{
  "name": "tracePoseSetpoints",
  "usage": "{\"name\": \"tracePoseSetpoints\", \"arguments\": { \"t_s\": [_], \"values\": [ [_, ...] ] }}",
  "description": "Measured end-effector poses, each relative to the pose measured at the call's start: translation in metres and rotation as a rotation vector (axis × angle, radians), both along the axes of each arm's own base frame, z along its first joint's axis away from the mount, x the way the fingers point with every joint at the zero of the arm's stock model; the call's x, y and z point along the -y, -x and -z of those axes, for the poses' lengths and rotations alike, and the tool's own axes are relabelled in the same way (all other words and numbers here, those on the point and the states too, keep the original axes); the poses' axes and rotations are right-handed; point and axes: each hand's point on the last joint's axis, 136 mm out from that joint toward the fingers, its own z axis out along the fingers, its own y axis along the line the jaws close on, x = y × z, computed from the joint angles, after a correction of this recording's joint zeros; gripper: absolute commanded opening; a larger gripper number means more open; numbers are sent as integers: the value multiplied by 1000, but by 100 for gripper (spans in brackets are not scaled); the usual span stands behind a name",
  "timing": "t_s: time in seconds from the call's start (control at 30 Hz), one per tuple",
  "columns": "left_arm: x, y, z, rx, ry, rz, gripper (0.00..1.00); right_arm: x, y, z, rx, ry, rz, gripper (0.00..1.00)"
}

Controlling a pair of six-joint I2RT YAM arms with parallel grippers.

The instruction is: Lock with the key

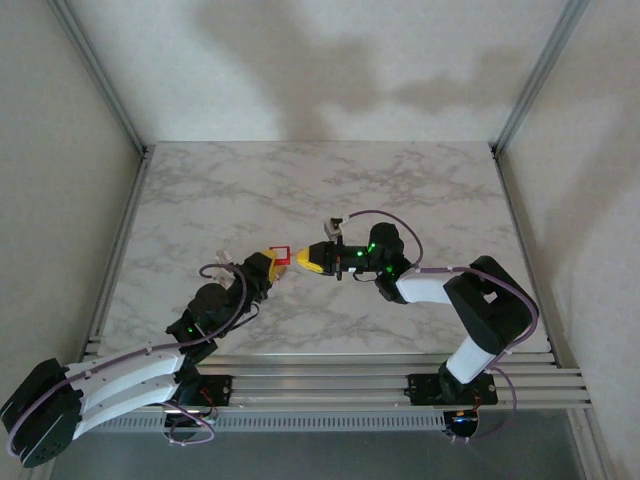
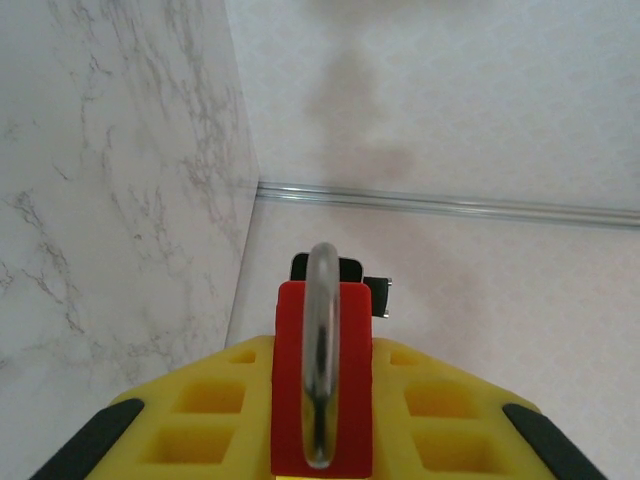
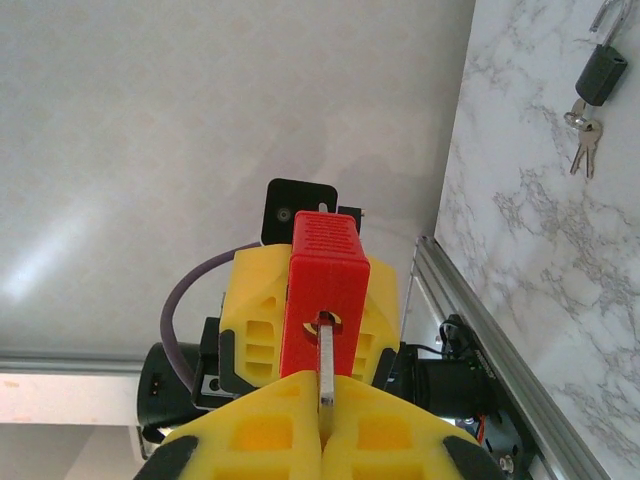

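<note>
Desk (image 1: 300, 180): white marble w/ grey veins. Black padlock (image 3: 604, 72) lies on it. Keys (image 3: 582, 140) on a ring right beside it.

Red padlock (image 1: 281, 256) in left end effector (image 1: 268, 263)

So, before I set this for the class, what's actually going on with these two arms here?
The left gripper holds a red padlock above the marble table. The right gripper pinches a key whose blade sits in the keyhole on the padlock's base. Whether it has been turned cannot be told. A black padlock with spare keys lies on the table.
</note>
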Motion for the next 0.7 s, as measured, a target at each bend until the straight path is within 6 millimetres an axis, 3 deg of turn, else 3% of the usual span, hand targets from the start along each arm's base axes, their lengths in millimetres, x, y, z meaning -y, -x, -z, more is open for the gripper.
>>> {"name": "tracePoseSetpoints", "arguments": {
  "t_s": [0.7],
  "values": [
    [3,-3,4,-4,-4,-1,0,1,-2,1,-5,12,11,2]
  ]
}}
